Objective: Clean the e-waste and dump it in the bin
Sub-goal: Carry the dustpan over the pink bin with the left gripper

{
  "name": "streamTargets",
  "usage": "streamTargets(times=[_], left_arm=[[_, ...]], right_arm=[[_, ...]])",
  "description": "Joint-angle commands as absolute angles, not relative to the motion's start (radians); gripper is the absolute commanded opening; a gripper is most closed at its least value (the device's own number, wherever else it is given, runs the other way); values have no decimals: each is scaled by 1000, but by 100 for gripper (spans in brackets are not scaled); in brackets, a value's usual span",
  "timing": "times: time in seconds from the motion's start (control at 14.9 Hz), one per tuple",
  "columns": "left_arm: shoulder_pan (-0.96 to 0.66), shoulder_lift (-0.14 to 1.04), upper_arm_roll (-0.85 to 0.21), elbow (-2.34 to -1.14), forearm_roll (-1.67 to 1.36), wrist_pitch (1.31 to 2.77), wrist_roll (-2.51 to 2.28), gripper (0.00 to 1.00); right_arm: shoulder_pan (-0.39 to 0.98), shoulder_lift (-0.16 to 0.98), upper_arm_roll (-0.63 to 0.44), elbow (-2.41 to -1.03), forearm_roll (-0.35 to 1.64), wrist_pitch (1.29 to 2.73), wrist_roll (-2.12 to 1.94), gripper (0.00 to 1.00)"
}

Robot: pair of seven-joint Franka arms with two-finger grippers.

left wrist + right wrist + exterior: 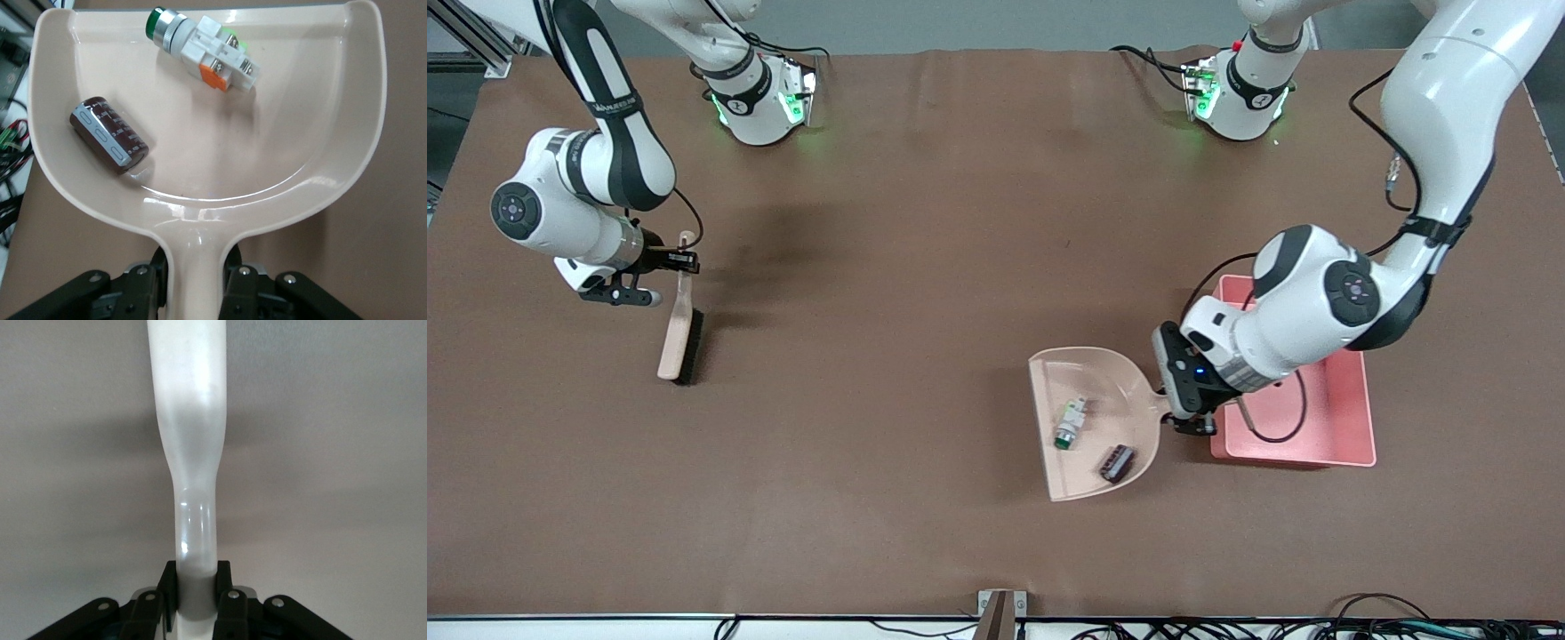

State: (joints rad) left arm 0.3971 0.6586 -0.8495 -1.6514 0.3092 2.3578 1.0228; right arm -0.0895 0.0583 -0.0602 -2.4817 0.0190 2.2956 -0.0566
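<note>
The left gripper [1193, 421] sits well above the table, fingers clamped shut. The right gripper [682, 260], pointing nearly straight down, is likewise closed.

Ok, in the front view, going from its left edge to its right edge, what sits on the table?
Brush → dustpan with the white part, then the brown cylinder, in it → pink bin.

A beige dustpan [1089, 418], pink bin [1352, 418], brown surface [925, 267], and a seemingly black-bristled brush [680, 333] are seen.
</note>
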Motion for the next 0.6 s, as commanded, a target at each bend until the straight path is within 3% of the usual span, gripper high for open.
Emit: streamTargets(times=[0.0, 0.07, 0.13, 0.34, 0.54], left_arm=[[486, 585, -894, -1671, 305, 2289, 1098, 3], [530, 584, -925, -1671, 305, 2274, 1107, 3], [573, 584, -958, -1671, 305, 2258, 1109, 3], [630, 583, -1003, -1664, 305, 2217, 1108, 3], [641, 555, -1008, -1663, 304, 2203, 1103, 3]], right_arm=[[-114, 17, -40, -2520, 5, 2303, -67, 5], [-112, 20, -40, -2520, 5, 2299, -66, 22], [-113, 23, -40, -2519, 5, 2296, -66, 46], [-117, 21, -40, -2513, 5, 2266, -64, 69], [-114, 14, -38, -2496, 5, 2229, -64, 82]])
